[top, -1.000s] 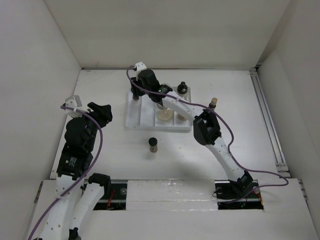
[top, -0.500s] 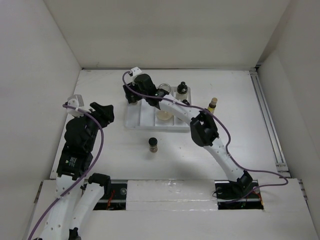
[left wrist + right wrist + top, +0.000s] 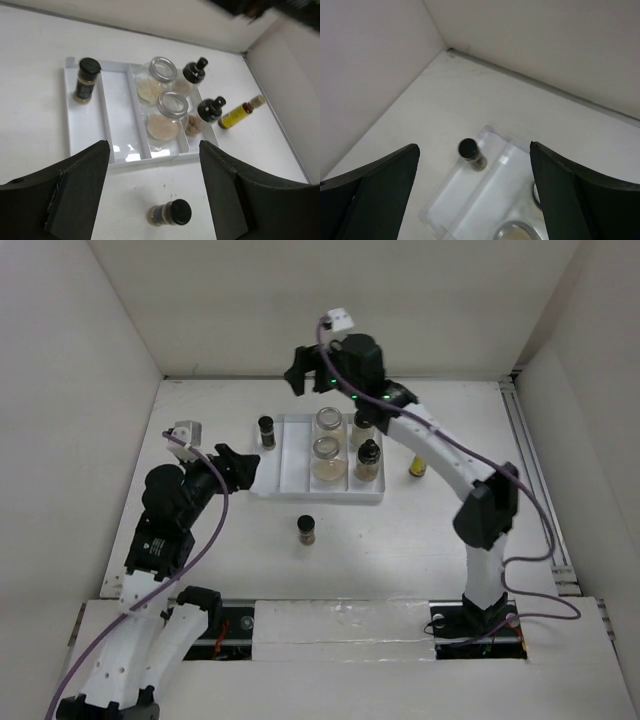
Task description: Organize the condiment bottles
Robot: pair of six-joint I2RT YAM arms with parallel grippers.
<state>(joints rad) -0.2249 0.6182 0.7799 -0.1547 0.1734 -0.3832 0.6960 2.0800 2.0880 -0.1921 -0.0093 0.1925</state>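
Left claw: your left claw (image 3: 238, 468) is released, its fingers spread with nothing between them.
Left claw position: it hangs over the tabletop (image 3: 400, 540) just off the near-left corner of the tray (image 3: 120, 115), facing across the tray.
Right claw: your right claw (image 3: 308, 368) is released too, spread wide and empty.
Right claw position: it is raised above the far edge of the tray, toward the back wall.
Left-lane spice bottle: the left-lane spice bottle (image 3: 86, 80) stands at the far end of the tray's leftmost lane. In your right wrist view it sits low between the two fingers, well below them and untouched.
Second lane: you see it bare.
Clear jars: the far clear jar (image 3: 156, 80) and the near clear jar (image 3: 167, 117) sit one behind the other in the third lane, touching or nearly so.
Round-capped bottles: the far round-capped bottle (image 3: 192, 75) and the near round-capped bottle (image 3: 207, 112) fill the rightmost lane, just beside the jars.
Yellow bottle: the yellow bottle (image 3: 240, 112) is on the tabletop just right of the tray, well apart from both claws.
Lone spice bottle: the lone spice bottle (image 3: 170, 213) rests on the tabletop in front of the tray. In your left wrist view it is between the fingers' lines, nearer the right one and clear of both.
Lone bottle's pose: it stands upright.
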